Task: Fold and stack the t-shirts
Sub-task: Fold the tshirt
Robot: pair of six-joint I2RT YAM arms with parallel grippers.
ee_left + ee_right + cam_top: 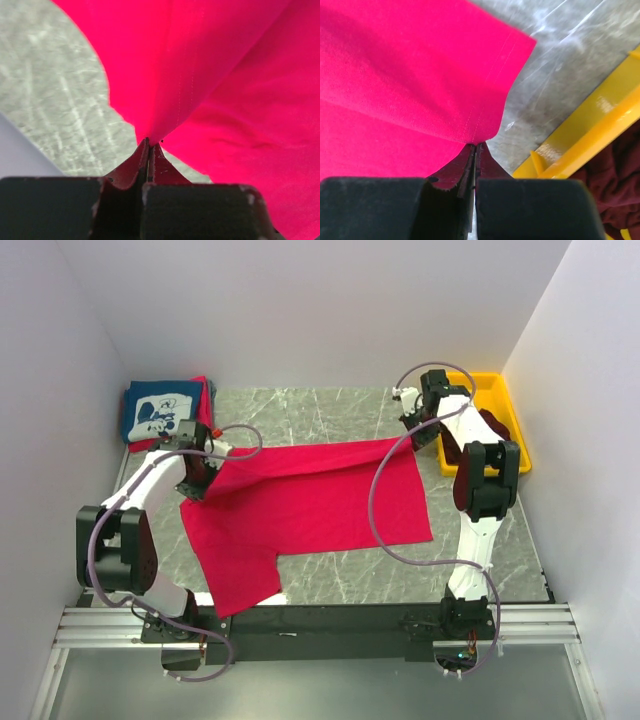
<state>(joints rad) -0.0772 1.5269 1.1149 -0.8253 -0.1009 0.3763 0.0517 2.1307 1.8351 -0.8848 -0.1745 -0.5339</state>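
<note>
White walls point(300, 310) stand around a grey stone table point(330, 410). From above, a big red t-shirt point(310, 505) lies spread in the middle of the table. Its far edge is lifted up at both ends. The left claw point(205, 455) pinches the far left corner of it. The right claw point(410, 435) pinches the far right corner. In the far left corner of the table, a folded navy blue t-shirt point(160, 412) with a white picture sits on top of some more red cloth. A yellow bin point(505, 400) stands at the far right, partly hidden by the right arm.

In the left wrist view, the left claw is squeezed tight on a bit of the red t-shirt. The cloth pulls up to a point there, and the grey table shows beside it.

In the right wrist view, the right claw is squeezed tight on the hem corner of the red t-shirt. The yellow bin is close by on the right, with a dark maroon t-shirt point(620, 175) bunched up inside it
</note>
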